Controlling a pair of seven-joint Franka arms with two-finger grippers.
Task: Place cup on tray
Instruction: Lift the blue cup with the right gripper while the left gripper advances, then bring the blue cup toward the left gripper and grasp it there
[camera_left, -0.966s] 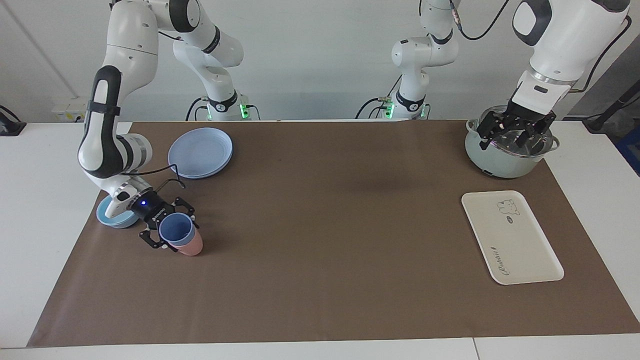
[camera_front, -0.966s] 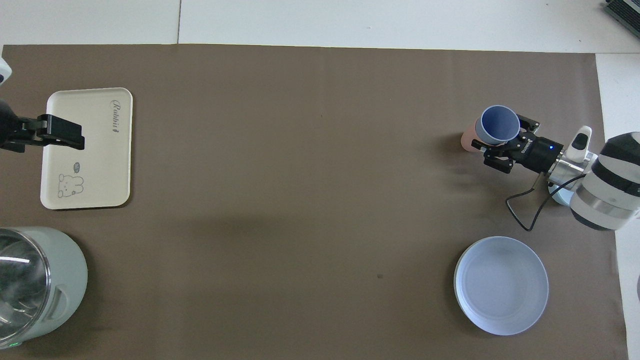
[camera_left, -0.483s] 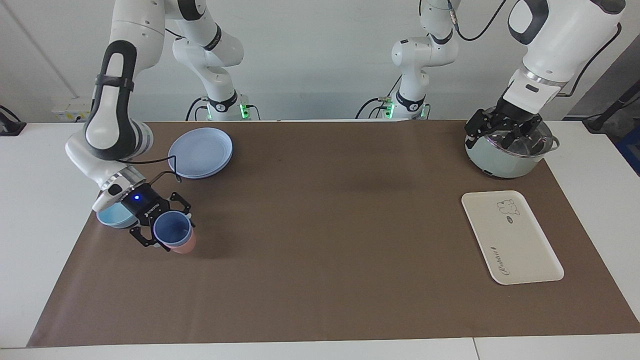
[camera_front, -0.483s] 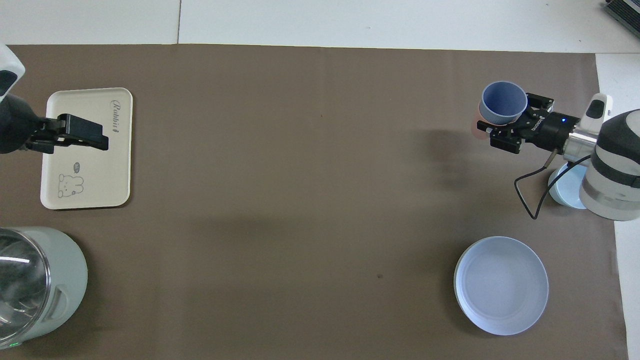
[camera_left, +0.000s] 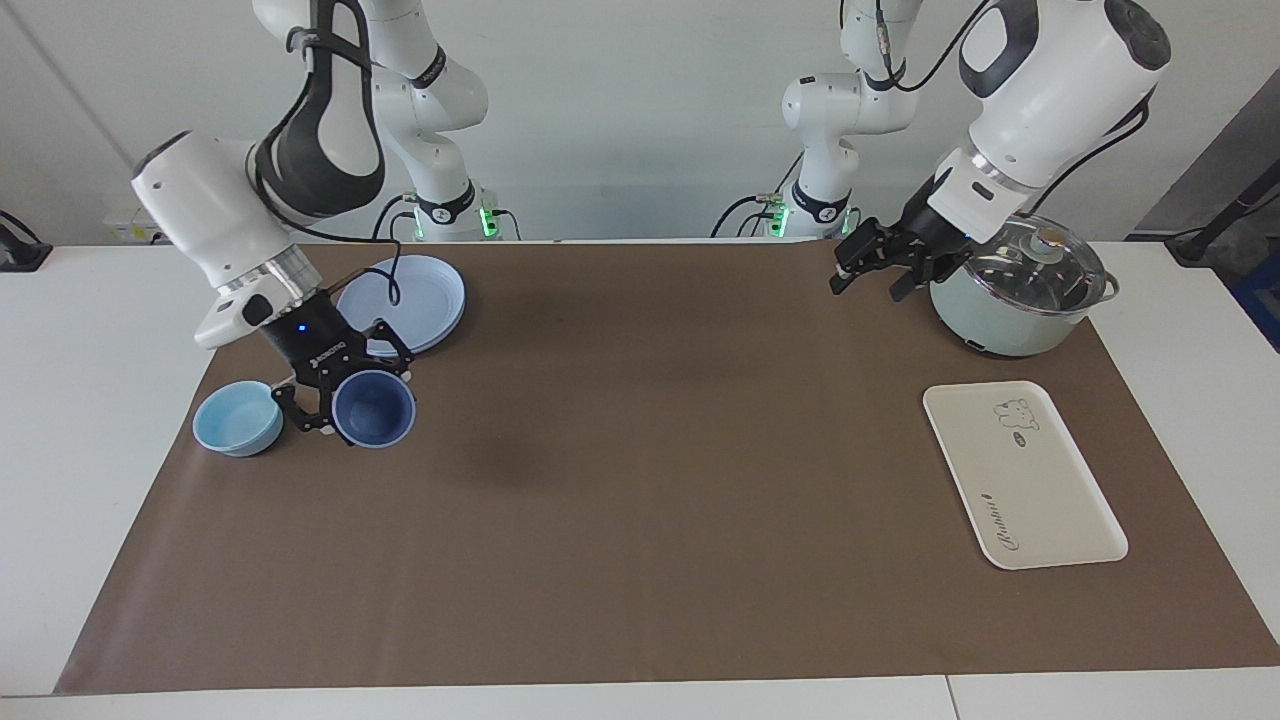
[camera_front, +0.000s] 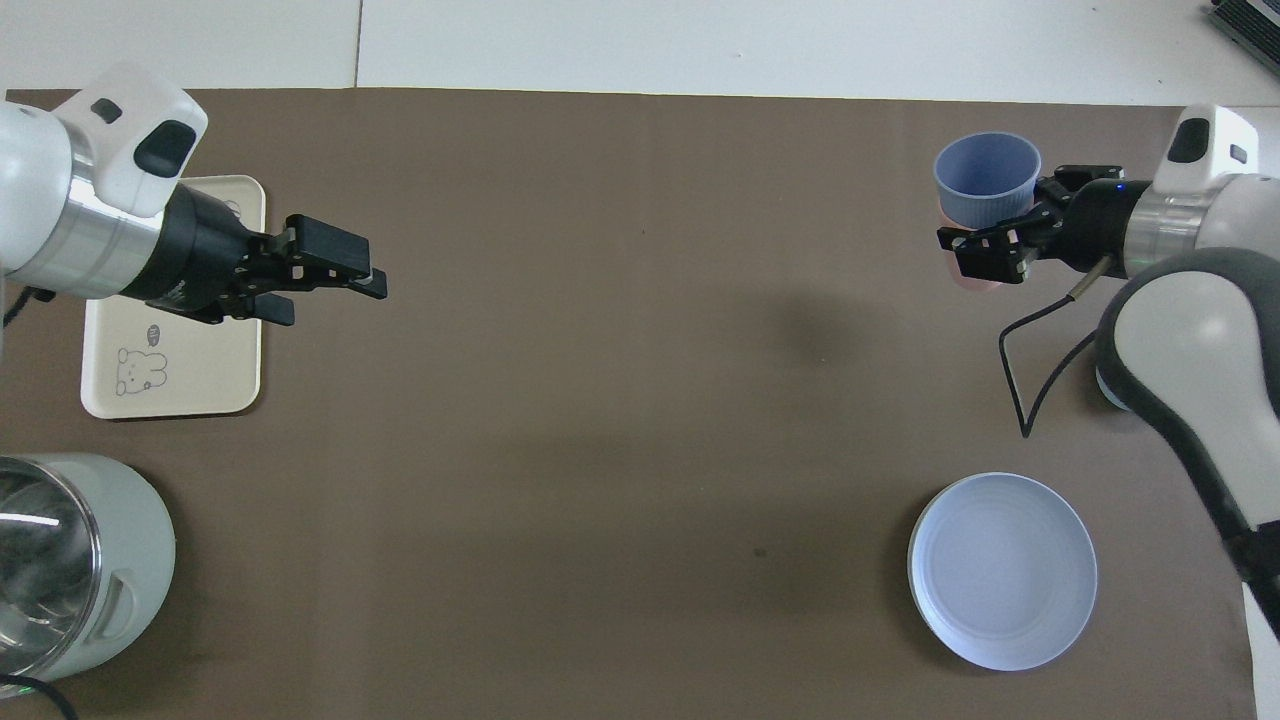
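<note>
My right gripper (camera_left: 345, 402) is shut on the periwinkle-blue cup (camera_left: 372, 408) and holds it in the air, tilted with its mouth toward the facing camera. In the overhead view the cup (camera_front: 985, 180) hangs over the mat at the right arm's end, with the right gripper (camera_front: 1010, 218) at its side. The cream tray (camera_left: 1022, 472) lies flat and bare at the left arm's end; the left arm covers part of it in the overhead view (camera_front: 170, 375). My left gripper (camera_left: 868, 270) is open and empty, up in the air over the mat beside the pot, and also shows in the overhead view (camera_front: 335, 270).
A pink cup (camera_front: 975, 284) is held in the air under the blue cup, mostly hidden. A light-blue bowl (camera_left: 237, 418) sits on the mat. Round blue plates (camera_left: 405, 300) lie nearer to the robots. A lidded pale-green pot (camera_left: 1020, 295) stands near the tray.
My right gripper has lifted the blue cup up together with the pink cup. My left gripper has swung from over the pot toward the table's middle.
</note>
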